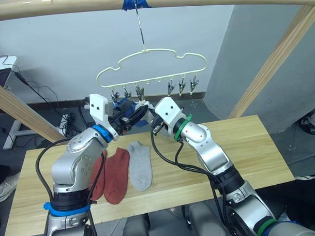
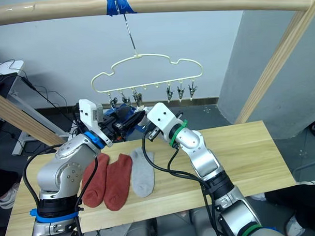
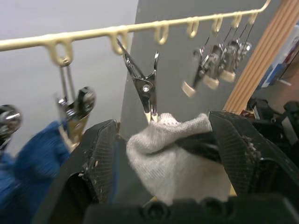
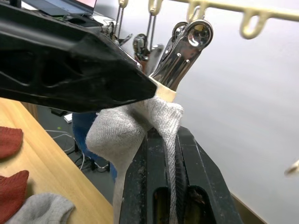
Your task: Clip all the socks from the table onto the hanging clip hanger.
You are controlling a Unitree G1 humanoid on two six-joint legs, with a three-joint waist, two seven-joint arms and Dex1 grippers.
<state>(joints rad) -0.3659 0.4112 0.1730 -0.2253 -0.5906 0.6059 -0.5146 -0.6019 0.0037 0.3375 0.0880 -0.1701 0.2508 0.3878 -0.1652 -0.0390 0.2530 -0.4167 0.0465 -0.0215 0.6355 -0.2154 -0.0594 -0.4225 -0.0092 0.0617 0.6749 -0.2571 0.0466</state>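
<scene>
Grey sock [image 4: 140, 126] is pinched in the closed right gripper [image 4: 170, 154] and raised under a clip [image 3: 145, 86] of the clip hanger [image 1: 150, 64], left gripper [image 3: 163, 149] spread open around it for clipping.

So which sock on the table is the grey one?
The light grey sock, lying rightmost in the row on the table; the two beside it are rust-red socks.

head eyes overlook the table [image 1: 251, 140]; 2 wrist views closely share the clip hanger [image 3: 161, 29].
</scene>
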